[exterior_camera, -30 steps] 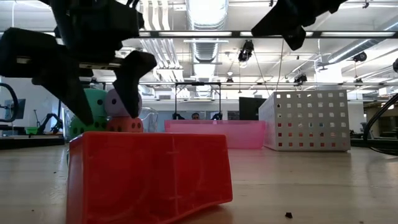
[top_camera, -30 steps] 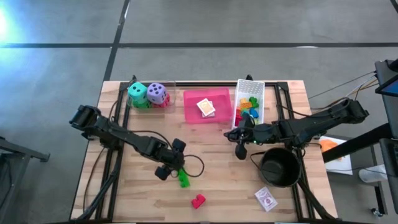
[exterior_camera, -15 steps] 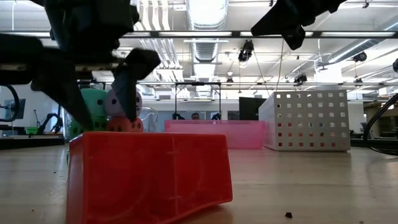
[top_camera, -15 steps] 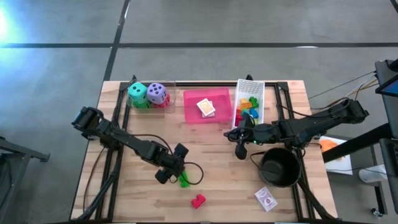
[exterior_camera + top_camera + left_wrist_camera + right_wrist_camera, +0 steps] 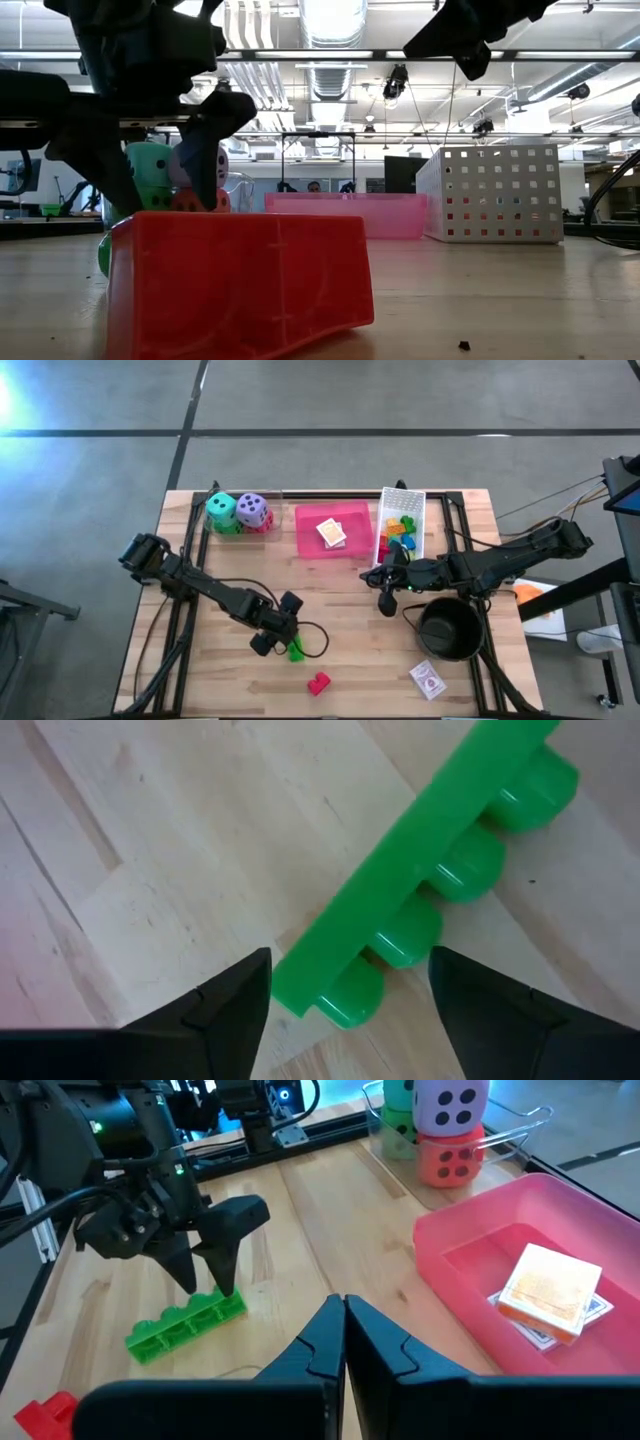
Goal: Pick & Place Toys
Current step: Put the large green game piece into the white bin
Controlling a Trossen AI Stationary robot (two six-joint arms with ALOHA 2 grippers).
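A green brick (image 5: 296, 652) lies flat on the table, studs to one side, and a red brick (image 5: 318, 683) lies nearer the front edge. My left gripper (image 5: 350, 1010) points steeply down over the green brick (image 5: 420, 890), open, with a finger on either side of one end. Whether a finger touches the brick does not show. My right gripper (image 5: 387, 600) hangs shut above the table's middle right, holding nothing. The teal die (image 5: 222, 510) and purple die (image 5: 252, 510) sit stacked on others at the far left. A card pack (image 5: 428, 680) lies at the near right.
A pink tray (image 5: 305, 530) at the far middle holds card packs. Beside it, a white mesh basket (image 5: 385, 520) holds several bricks. A black round pot (image 5: 450, 630) stands at the right, nearer the front edge than my right gripper. Bare wood lies around the green brick.
My left gripper has sunk toward the green brick and now covers part of it in the high view. Its fingers reach lower in the low view. The brick has stayed where it was.
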